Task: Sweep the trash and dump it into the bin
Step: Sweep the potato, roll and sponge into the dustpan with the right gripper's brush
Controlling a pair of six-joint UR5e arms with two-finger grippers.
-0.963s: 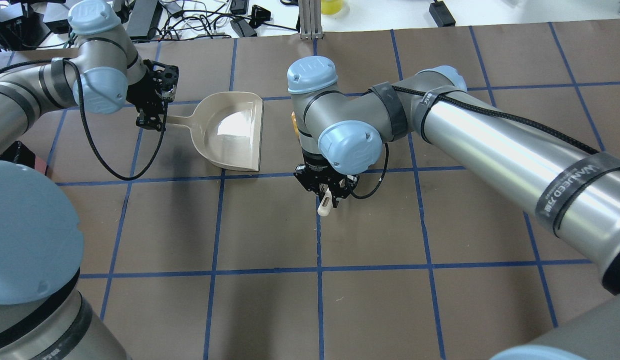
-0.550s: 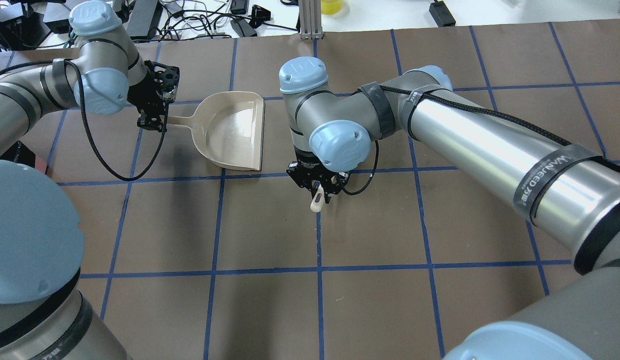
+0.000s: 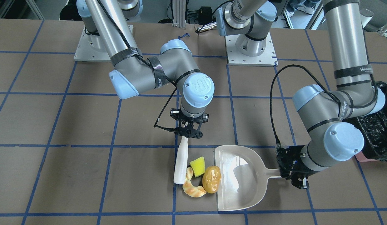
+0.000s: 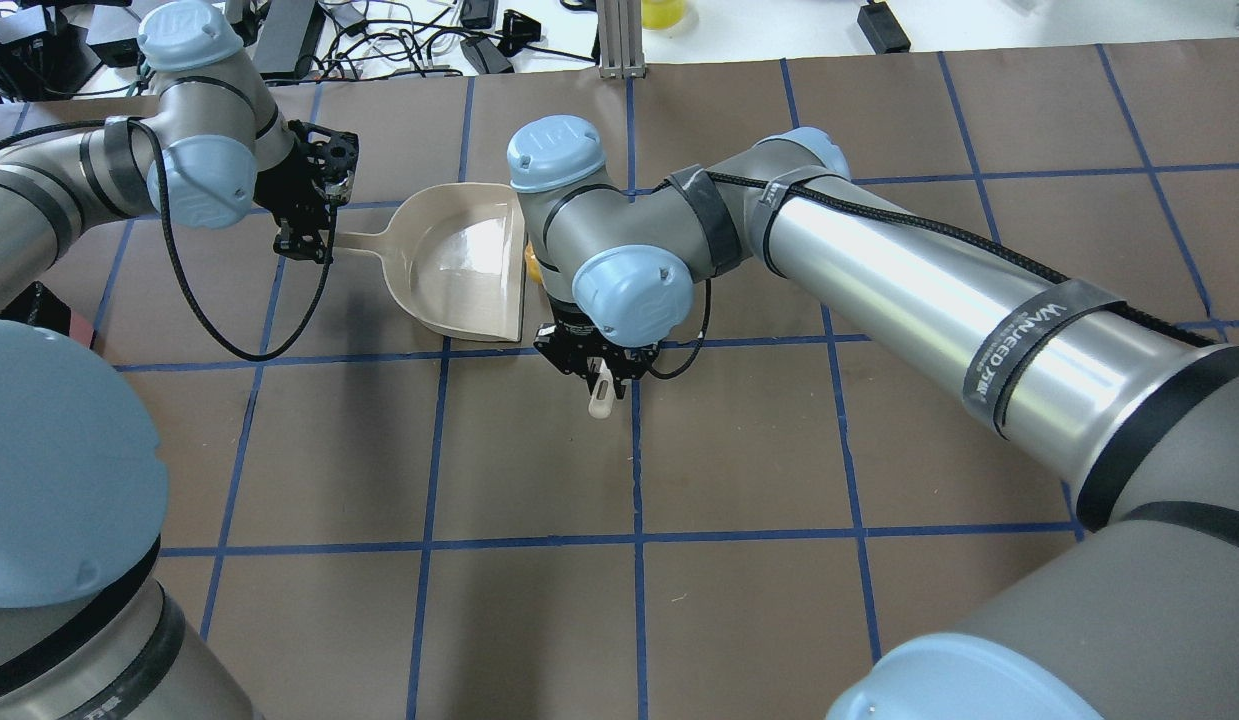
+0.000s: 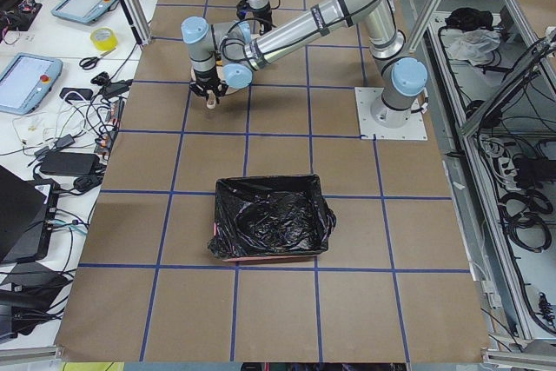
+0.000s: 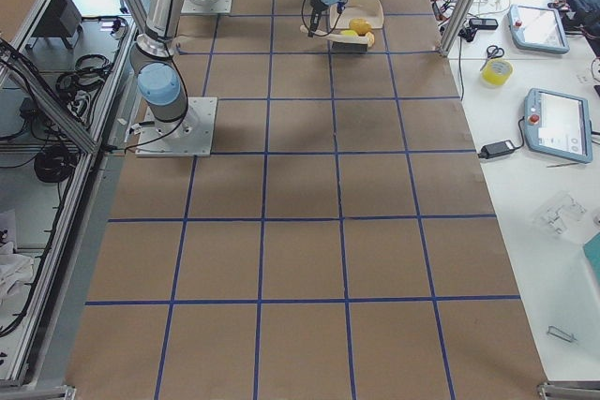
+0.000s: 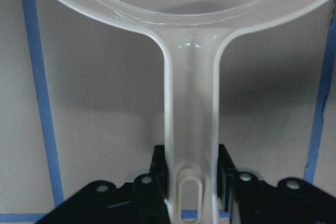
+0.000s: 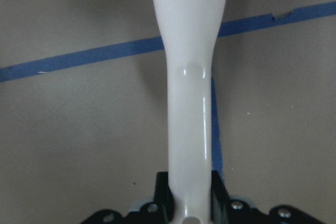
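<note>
The right pincer (image 3: 187, 133) is clenched on the thin end of a white sweeping tool (image 3: 181, 162). The tool's broad end slants down to the surface (image 3: 56, 118), right beside the tan croissant (image 3: 194, 189). Past that, the yellow-green wedge (image 3: 198, 165) and the golden-brown potato lump (image 3: 211, 179) bunch together. The lump sits at the very lip of the beige dustpan (image 3: 243, 187), and the pan looks empty. The whole pile lies close to the surface's edge opposite the robot, about midway along it. The left pincer (image 7: 191, 195) is clamped on the pan's handle, with the pan's mouth facing the pile. The black-bagged bin (image 5: 228, 219) stands well apart, toward the surface's edge on the robot's left.

From here I'd worry about the narrow tool. It backs the wedge but only part of the croissant, so a push could squirt the croissant out past its end. The round lump might roll along the lip instead of over it. If the lip rides up, pieces could slide underneath. On the trip to the bin, a tilted pan would spill them.
</note>
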